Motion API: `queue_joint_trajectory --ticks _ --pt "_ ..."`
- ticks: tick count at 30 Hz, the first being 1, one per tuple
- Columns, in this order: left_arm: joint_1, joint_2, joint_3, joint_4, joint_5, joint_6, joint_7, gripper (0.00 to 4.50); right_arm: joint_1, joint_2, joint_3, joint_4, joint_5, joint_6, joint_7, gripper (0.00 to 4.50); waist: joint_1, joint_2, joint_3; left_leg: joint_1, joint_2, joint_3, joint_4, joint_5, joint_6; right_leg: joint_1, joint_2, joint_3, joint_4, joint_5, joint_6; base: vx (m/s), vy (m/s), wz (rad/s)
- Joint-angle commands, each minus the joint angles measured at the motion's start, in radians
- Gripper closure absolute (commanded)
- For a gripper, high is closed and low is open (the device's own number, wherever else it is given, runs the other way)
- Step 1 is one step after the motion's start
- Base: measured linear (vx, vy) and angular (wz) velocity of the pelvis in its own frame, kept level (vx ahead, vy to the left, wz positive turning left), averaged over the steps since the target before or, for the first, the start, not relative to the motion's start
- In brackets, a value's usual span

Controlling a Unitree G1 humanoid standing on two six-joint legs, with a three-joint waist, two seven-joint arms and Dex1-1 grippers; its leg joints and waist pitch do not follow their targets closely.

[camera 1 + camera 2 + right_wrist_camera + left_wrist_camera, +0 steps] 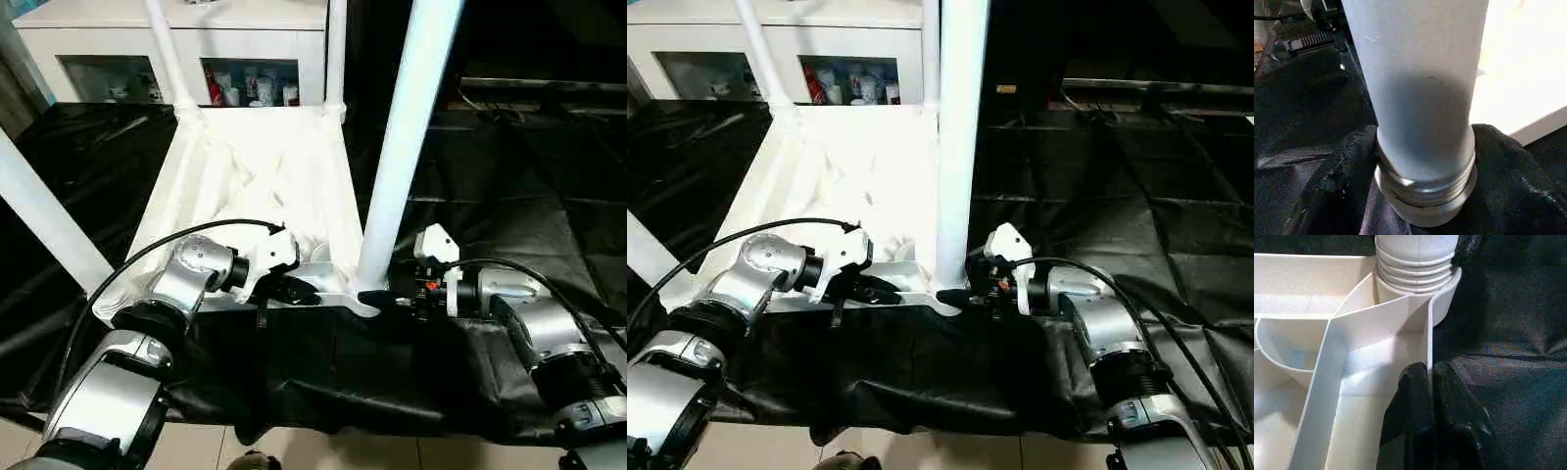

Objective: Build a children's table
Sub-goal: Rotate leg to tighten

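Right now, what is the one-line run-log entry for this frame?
left gripper: shut on tabletop rim | right gripper: around base of near-right leg | leg upright in corner socket

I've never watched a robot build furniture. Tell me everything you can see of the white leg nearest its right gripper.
The leg is a long, smooth white tube, plastic by its look, standing upright at the near right corner of the upturned tabletop. Its lower end carries ridged rings, and some still show above the round corner socket, so it may not be fully seated. The right gripper has its black fingers around the leg's base. The left gripper pinches the tabletop's rim close by.
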Motion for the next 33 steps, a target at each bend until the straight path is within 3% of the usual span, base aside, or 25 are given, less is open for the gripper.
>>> queue_joint_trajectory --ticks 1,3,4,6,7,8,9,12,13,14,18,19,21,22,27,28,30,31,32,33 --pt "0.009 -0.023 0.009 -0.008 -0.017 0.012 0.021 4.50 0.028 0.029 0.021 -0.035 0.010 0.012 0.006 1.77 0.003 -0.017 -0.071 0.033 0.068 -0.030 -0.057 -0.116 0.115 0.033 -0.071 0.031 -0.049 0.081 -0.307 0.000 0.000 0.00" --pt "0.004 -0.037 0.014 0.004 -0.008 0.015 0.074 4.50 0.038 0.049 0.015 -0.022 -0.009 -0.001 -0.055 1.78 0.003 -0.017 -0.071 0.033 0.068 -0.030 -0.057 -0.113 0.116 0.034 -0.071 0.031 -0.050 0.082 -0.306 0.000 0.000 0.00" --pt "-0.012 -0.066 0.019 0.032 0.015 0.015 0.181 4.50 0.043 0.087 -0.005 0.018 -0.044 -0.026 -0.186 1.78 0.000 -0.016 -0.068 0.033 0.069 -0.030 -0.059 -0.125 0.108 0.029 -0.071 0.033 -0.052 0.061 -0.301 0.000 0.000 0.00" --pt "-0.034 -0.103 0.026 0.060 0.029 0.044 0.286 4.50 0.042 0.132 -0.034 0.059 -0.056 -0.028 -0.308 1.78 -0.007 -0.015 -0.064 0.039 0.067 -0.032 -0.067 -0.189 0.066 0.027 -0.073 0.034 -0.065 -0.041 -0.291 0.000 0.000 0.00" --pt "-0.041 -0.121 0.031 0.068 0.029 0.049 0.323 4.50 0.042 0.153 -0.048 0.072 -0.054 -0.023 -0.354 1.78 -0.014 -0.016 -0.058 0.041 0.066 -0.036 -0.076 -0.255 0.022 0.027 -0.074 0.037 -0.075 -0.150 -0.274 0.000 0.000 0.00" --pt "-0.041 -0.121 0.031 0.068 0.029 0.049 0.323 4.50 0.042 0.153 -0.048 0.072 -0.054 -0.023 -0.354 1.78 -0.014 -0.016 -0.058 0.041 0.066 -0.036 -0.076 -0.255 0.022 0.027 -0.074 0.037 -0.075 -0.150 -0.274 0.000 0.000 0.00" --pt "-0.057 -0.164 0.038 0.078 0.031 0.069 0.398 4.50 0.036 0.203 -0.082 0.102 -0.049 -0.008 -0.465 1.78 -0.021 -0.014 -0.057 0.040 0.066 -0.037 -0.080 -0.285 0.003 0.029 -0.074 0.039 -0.081 -0.197 -0.253 0.000 0.000 0.00" --pt "-0.072 -0.219 0.035 0.086 0.043 0.093 0.486 4.50 0.020 0.268 -0.124 0.146 -0.050 0.001 -0.619 1.79 -0.026 -0.015 -0.056 0.044 0.065 -0.040 -0.084 -0.314 -0.015 0.023 -0.073 0.041 -0.086 -0.226 -0.237 0.000 0.000 0.00" --pt "-0.077 -0.239 0.034 0.090 0.048 0.100 0.516 4.50 0.010 0.291 -0.132 0.161 -0.054 0.000 -0.666 1.80 -0.029 -0.006 -0.057 0.043 0.065 -0.040 -0.086 -0.318 -0.022 0.022 -0.071 0.041 -0.087 -0.213 -0.230 0.000 0.000 0.00" --pt "-0.079 -0.246 0.034 0.092 0.050 0.102 0.527 4.50 0.006 0.300 -0.134 0.167 -0.057 -0.001 -0.682 1.80 -0.030 -0.009 -0.056 0.042 0.064 -0.040 -0.085 -0.318 -0.023 0.022 -0.072 0.042 -0.087 -0.206 -0.230 0.000 0.000 0.00" --pt "-0.082 -0.276 0.018 0.101 0.065 0.085 0.544 4.50 -0.017 0.346 -0.089 0.166 -0.096 -0.053 -0.676 1.80 -0.038 -0.001 -0.061 0.041 0.060 -0.040 -0.083 -0.294 -0.008 0.027 -0.069 0.039 -0.085 -0.130 -0.229 0.000 0.000 0.00" --pt "-0.080 -0.271 0.015 0.100 0.065 0.080 0.525 4.50 -0.017 0.340 -0.087 0.153 -0.093 -0.068 -0.648 1.10 -0.040 -0.003 -0.063 0.039 0.060 -0.039 -0.081 -0.274 0.009 0.030 -0.070 0.039 -0.083 -0.093 -0.234 0.000 0.000 0.00" --pt "-0.076 -0.258 0.010 0.098 0.065 0.070 0.499 4.50 -0.016 0.326 -0.086 0.140 -0.085 -0.074 -0.613 1.04 -0.040 0.000 -0.064 0.035 0.058 -0.038 -0.077 -0.244 0.036 0.033 -0.070 0.037 -0.080 -0.051 -0.244 0.000 0.000 0.00" --pt "-0.075 -0.252 0.008 0.097 0.065 0.067 0.492 4.50 -0.015 0.318 -0.082 0.135 -0.084 -0.077 -0.597 0.89 -0.039 -0.004 -0.065 0.034 0.059 -0.037 -0.075 -0.234 0.050 0.035 -0.070 0.036 -0.080 -0.041 -0.249 0.000 0.000 0.00" --pt "-0.052 -0.200 0.001 0.067 0.053 0.031 0.372 4.50 0.010 0.225 -0.033 0.053 -0.064 -0.067 -0.396 0.73 -0.029 -0.005 -0.066 0.030 0.062 -0.035 -0.069 -0.195 0.089 0.039 -0.068 0.031 -0.074 -0.013 -0.256 0.000 0.000 0.00" --pt "-0.039 -0.167 -0.008 0.052 0.053 0.014 0.306 4.50 0.022 0.169 -0.009 0.016 -0.060 -0.058 -0.307 0.73 -0.027 -0.011 -0.066 0.030 0.064 -0.034 -0.070 -0.190 0.098 0.038 -0.068 0.030 -0.073 -0.009 -0.260 0.000 0.000 0.00" --pt "-0.030 -0.138 -0.012 0.042 0.050 0.001 0.249 4.50 0.024 0.121 -0.001 -0.001 -0.065 -0.063 -0.245 0.73 -0.021 -0.009 -0.066 0.029 0.065 -0.033 -0.067 -0.187 0.105 0.038 -0.071 0.031 -0.072 -0.019 -0.265 0.000 0.000 0.00" --pt "-0.023 -0.114 -0.010 0.030 0.040 -0.001 0.198 4.50 0.022 0.088 -0.006 -0.013 -0.055 -0.058 -0.188 0.73 -0.019 -0.011 -0.065 0.030 0.066 -0.032 -0.066 -0.188 0.105 0.035 -0.071 0.031 -0.071 -0.031 -0.271 0.000 0.000 0.00" --pt "-0.018 -0.100 -0.009 0.020 0.032 -0.002 0.166 4.50 0.020 0.071 -0.010 -0.020 -0.046 -0.048 -0.160 0.73 -0.018 -0.020 -0.065 0.030 0.066 -0.030 -0.066 -0.189 0.106 0.035 -0.071 0.031 -0.072 -0.037 -0.272 0.000 0.000 0.00" --pt "-0.014 -0.090 -0.008 0.012 0.026 -0.003 0.142 4.50 0.018 0.061 -0.012 -0.024 -0.041 -0.042 -0.140 0.73 -0.011 -0.014 -0.066 0.031 0.068 -0.032 -0.066 -0.187 0.106 0.034 -0.072 0.032 -0.071 -0.053 -0.273 0.000 0.000 0.00"
